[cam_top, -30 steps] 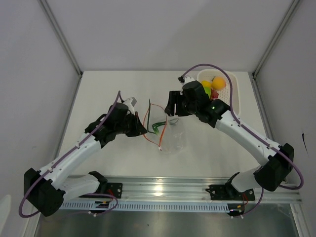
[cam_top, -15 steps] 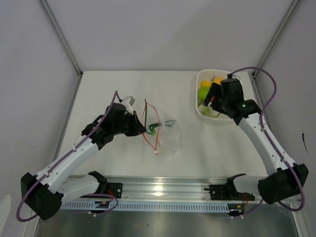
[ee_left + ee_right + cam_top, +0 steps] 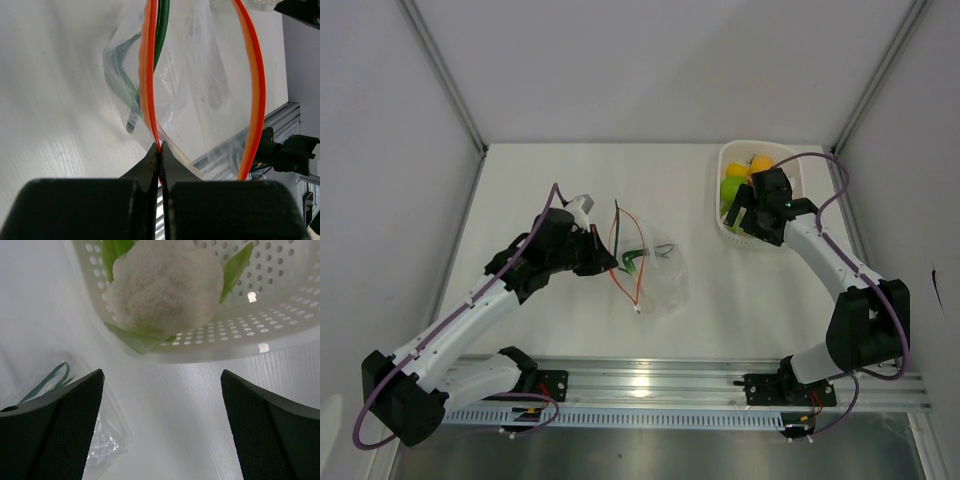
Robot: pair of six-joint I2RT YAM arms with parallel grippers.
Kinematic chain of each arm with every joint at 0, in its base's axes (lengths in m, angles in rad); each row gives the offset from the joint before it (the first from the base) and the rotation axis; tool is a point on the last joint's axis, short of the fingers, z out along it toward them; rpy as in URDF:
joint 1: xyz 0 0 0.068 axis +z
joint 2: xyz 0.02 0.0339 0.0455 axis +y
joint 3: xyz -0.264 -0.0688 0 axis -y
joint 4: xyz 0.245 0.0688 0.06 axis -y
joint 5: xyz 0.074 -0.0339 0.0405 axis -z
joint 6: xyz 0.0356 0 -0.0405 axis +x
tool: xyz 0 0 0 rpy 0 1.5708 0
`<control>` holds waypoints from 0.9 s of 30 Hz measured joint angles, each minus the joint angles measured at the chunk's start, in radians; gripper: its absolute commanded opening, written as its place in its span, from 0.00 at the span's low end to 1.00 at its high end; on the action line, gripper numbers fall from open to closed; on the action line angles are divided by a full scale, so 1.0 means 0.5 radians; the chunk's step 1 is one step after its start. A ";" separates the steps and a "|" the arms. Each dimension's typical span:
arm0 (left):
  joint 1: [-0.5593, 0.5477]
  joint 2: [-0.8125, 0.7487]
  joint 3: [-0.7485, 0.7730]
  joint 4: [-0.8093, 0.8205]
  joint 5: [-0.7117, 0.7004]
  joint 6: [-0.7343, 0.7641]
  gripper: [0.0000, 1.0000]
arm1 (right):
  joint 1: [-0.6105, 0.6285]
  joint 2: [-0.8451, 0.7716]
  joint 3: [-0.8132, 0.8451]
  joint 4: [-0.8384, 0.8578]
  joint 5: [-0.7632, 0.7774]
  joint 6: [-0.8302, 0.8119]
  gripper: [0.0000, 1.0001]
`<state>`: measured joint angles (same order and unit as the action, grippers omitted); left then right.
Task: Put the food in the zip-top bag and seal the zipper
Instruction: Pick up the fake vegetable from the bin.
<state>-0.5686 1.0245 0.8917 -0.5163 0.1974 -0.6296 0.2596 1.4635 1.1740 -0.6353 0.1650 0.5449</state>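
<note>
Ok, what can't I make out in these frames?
Top external: fingertips of the right gripper, hidden under its own wrist by the basket.
Right wrist: the basket's far half, cut off by the top edge; only the pale leafy piece shows.
Left wrist: zipper ends, cut off at the top edge; green stalks blurred.

The zip-top bag (image 3: 200, 75) is showing as clear plastic, crinkled and glinting; its zipper (image 3: 148, 75) is looking smooth and glossy. The basket (image 3: 280, 325) is shining as white perforated plastic, the pale leafy piece (image 3: 165, 285) inside looking rough and matt. The table (image 3: 200, 415) is showing matt white, faintly grained; the near rail (image 3: 650, 385) is gleaming like brushed metal.
</note>
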 measured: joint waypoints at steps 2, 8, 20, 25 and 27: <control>0.000 0.000 0.000 0.007 0.009 -0.001 0.01 | -0.001 0.047 -0.011 0.070 0.017 -0.015 0.99; 0.000 0.000 0.000 0.029 0.040 -0.001 0.01 | -0.022 0.188 -0.024 0.272 0.043 -0.066 1.00; 0.000 0.004 0.000 0.043 0.051 -0.001 0.01 | -0.083 0.485 0.034 0.519 0.054 -0.138 0.77; 0.000 0.007 0.000 0.043 0.055 -0.001 0.01 | -0.088 0.504 0.016 0.620 0.057 -0.159 0.36; 0.000 0.007 0.000 0.043 0.055 -0.001 0.01 | -0.089 0.504 -0.002 0.648 0.058 -0.173 0.24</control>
<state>-0.5686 1.0279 0.8917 -0.4946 0.2249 -0.6300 0.2153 1.7157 1.1732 -0.3115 0.1940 0.4583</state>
